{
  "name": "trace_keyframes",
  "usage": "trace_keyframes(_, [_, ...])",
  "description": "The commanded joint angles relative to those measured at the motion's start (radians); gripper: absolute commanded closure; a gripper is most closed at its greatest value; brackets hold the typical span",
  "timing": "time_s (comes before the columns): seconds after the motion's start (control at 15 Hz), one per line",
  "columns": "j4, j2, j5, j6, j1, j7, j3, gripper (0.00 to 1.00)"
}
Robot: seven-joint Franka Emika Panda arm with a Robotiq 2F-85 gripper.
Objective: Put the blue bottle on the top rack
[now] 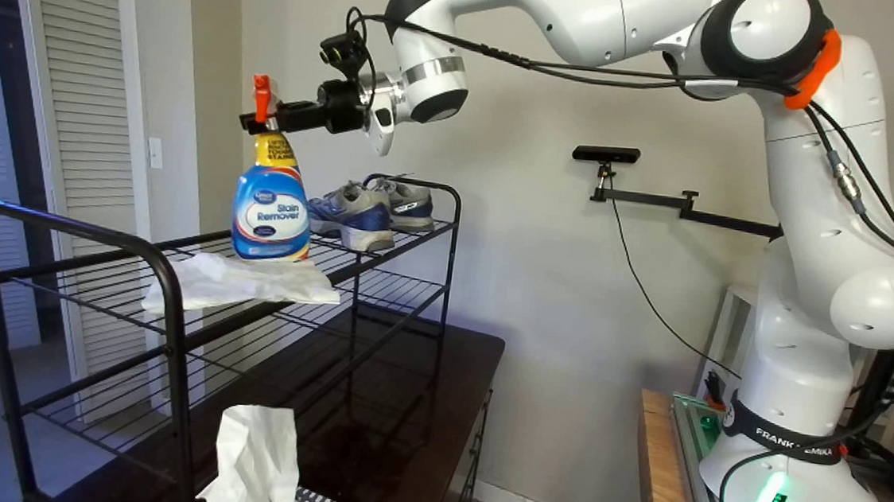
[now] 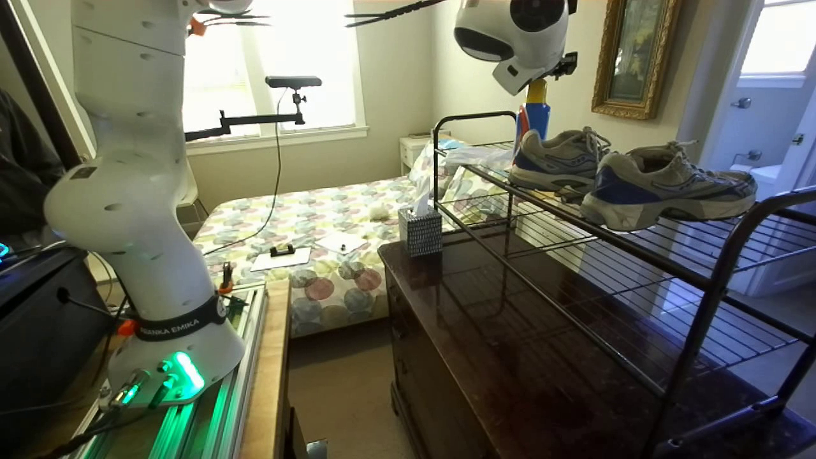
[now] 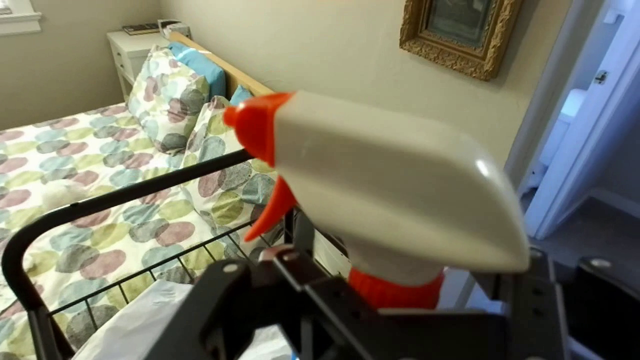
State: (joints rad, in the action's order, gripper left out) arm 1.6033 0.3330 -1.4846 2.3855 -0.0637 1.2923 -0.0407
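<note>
The blue bottle (image 1: 270, 213) is a stain remover spray bottle with a yellow neck label and an orange nozzle. It stands upright at the top rack (image 1: 66, 223), its base at the edge of a white cloth. In an exterior view the bottle (image 2: 537, 118) is partly hidden behind shoes. In the wrist view its white spray head (image 3: 395, 180) and red collar fill the middle. My gripper (image 1: 262, 121) is level, around the neck just under the spray head. In the wrist view the gripper (image 3: 402, 265) is open, with gaps on both sides of the collar.
A pair of grey and blue shoes (image 1: 354, 216) sits on the top rack beside the bottle. The white cloth (image 1: 245, 281) lies on the wires. A tissue box (image 2: 421, 231) stands on the dark dresser (image 2: 459, 331) below. A bed (image 2: 306, 223) is beyond.
</note>
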Motion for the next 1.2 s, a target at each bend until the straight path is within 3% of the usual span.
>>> trace_keyframes(0.0, [-0.035, 0.000, 0.025, 0.008, -0.005, 0.056, -0.001, 0.00])
trace_keyframes(0.73, [0.043, -0.020, 0.183, 0.007, -0.018, 0.095, 0.010, 0.00])
trace_keyframes(1.13, [0.125, -0.120, 0.321, 0.120, -0.029, 0.069, 0.035, 0.00])
